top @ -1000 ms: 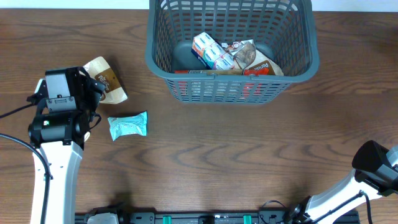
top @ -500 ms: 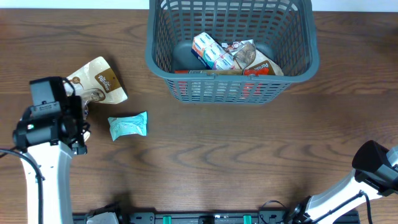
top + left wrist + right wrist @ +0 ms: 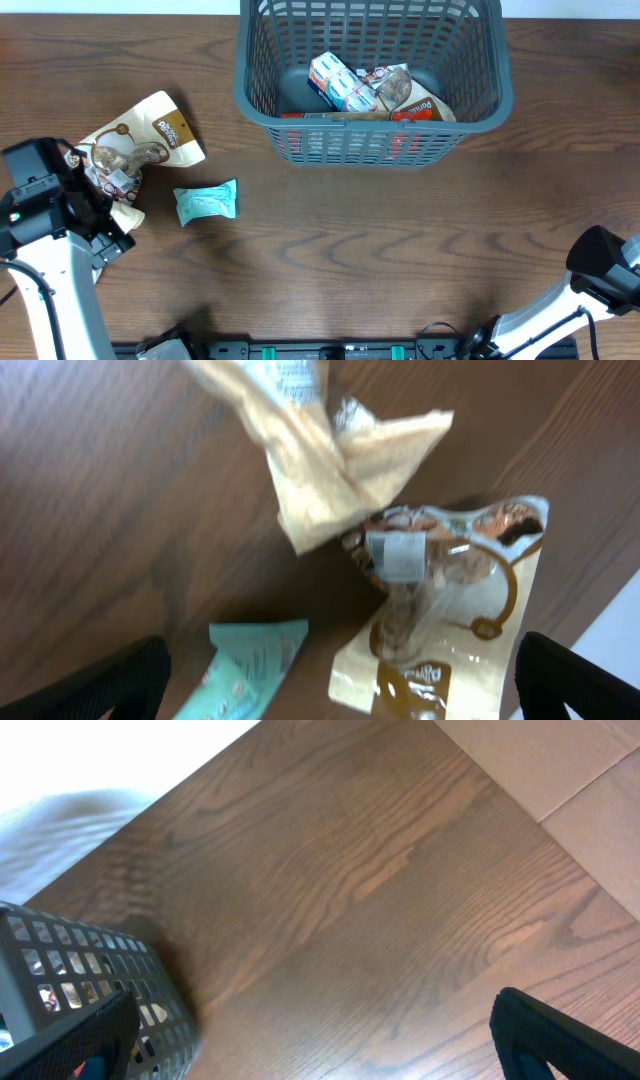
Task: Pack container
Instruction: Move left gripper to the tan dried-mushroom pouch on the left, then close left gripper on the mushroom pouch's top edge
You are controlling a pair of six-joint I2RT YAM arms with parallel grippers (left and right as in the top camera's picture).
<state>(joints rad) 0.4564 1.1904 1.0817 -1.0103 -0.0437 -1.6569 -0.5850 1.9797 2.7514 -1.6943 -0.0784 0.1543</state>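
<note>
The grey-blue slotted container stands at the back centre and holds several snack packets. Its corner shows in the right wrist view. A beige and brown pouch and a teal packet lie on the table to its left. A crumpled beige wrapper lies by my left arm. The left wrist view shows the wrapper, pouch and teal packet. My left gripper is open and empty above them. My right gripper is open and empty over bare wood.
The brown wooden table runs across the view. My right arm sits at the front right corner. A white surface edge shows beyond the table in the right wrist view.
My left arm has moved left and toward the front, uncovering the beige pouch and the crumpled wrapper. The packets, container and right arm have not moved.
</note>
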